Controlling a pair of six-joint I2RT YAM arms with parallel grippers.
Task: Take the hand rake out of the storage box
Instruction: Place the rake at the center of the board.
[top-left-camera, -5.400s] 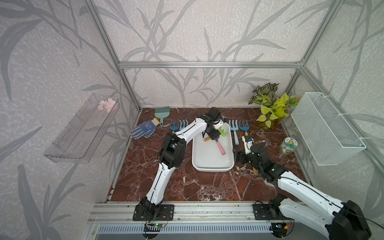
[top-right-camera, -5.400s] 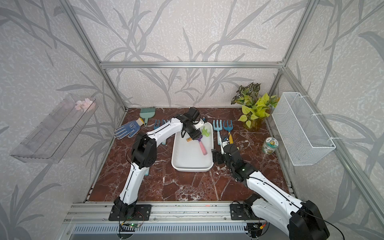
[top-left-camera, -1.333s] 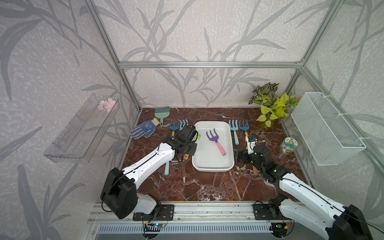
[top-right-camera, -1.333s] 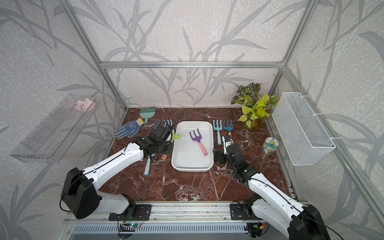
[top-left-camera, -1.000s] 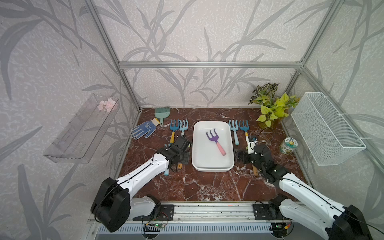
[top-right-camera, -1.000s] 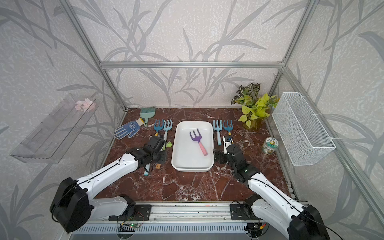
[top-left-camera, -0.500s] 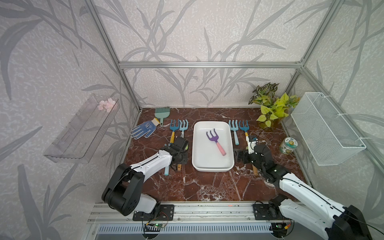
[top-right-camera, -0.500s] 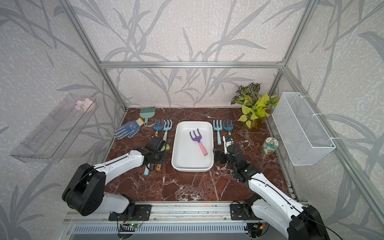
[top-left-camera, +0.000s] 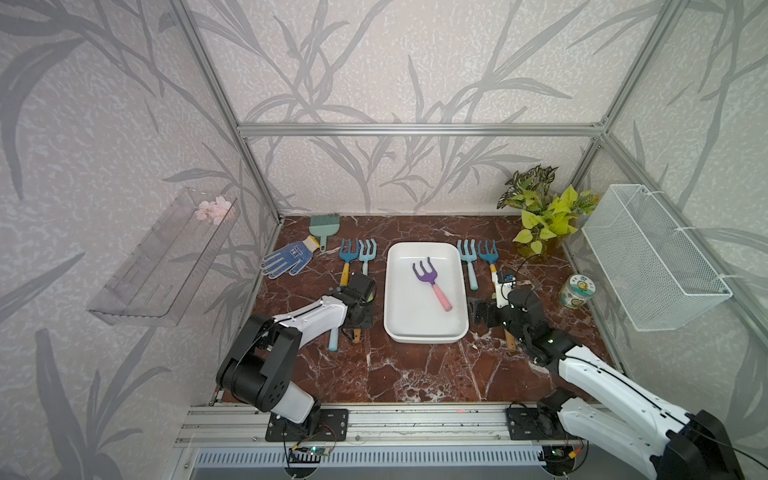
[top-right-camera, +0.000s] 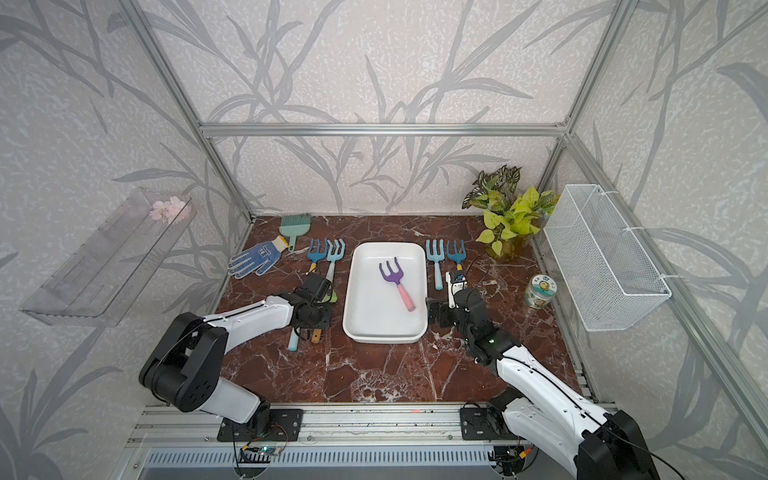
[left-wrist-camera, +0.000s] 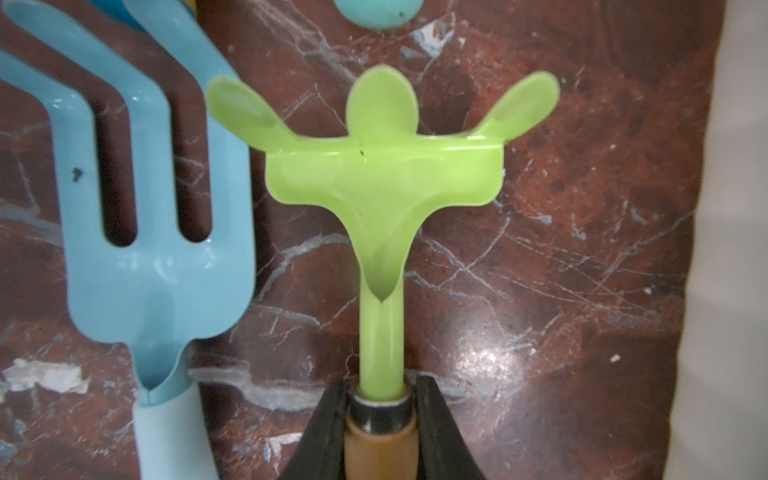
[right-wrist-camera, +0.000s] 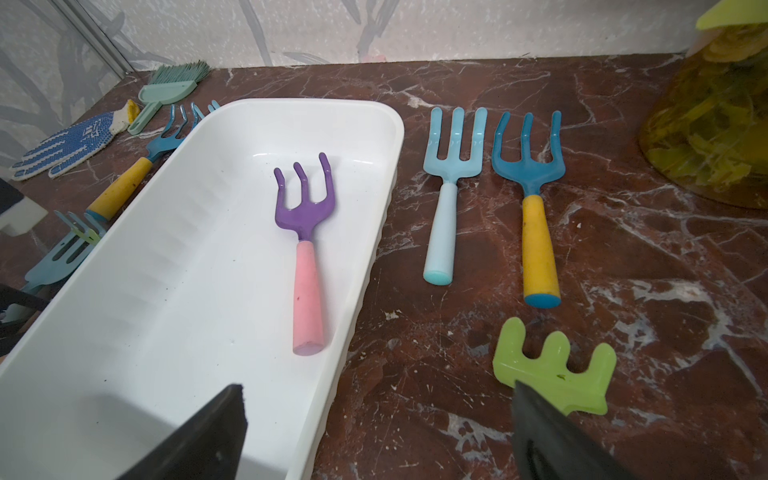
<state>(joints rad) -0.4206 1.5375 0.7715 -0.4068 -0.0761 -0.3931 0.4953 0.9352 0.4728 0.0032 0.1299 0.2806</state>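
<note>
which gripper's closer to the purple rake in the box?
Right. The right gripper is open at the storage box's right rim, by the purple rake's handle end. The left gripper is outside the box's left side, shut on a green rake.

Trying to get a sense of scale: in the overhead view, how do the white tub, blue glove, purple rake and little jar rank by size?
In a top view:
1. white tub
2. blue glove, at least as long as the rake, and broader
3. purple rake
4. little jar, smallest
</note>
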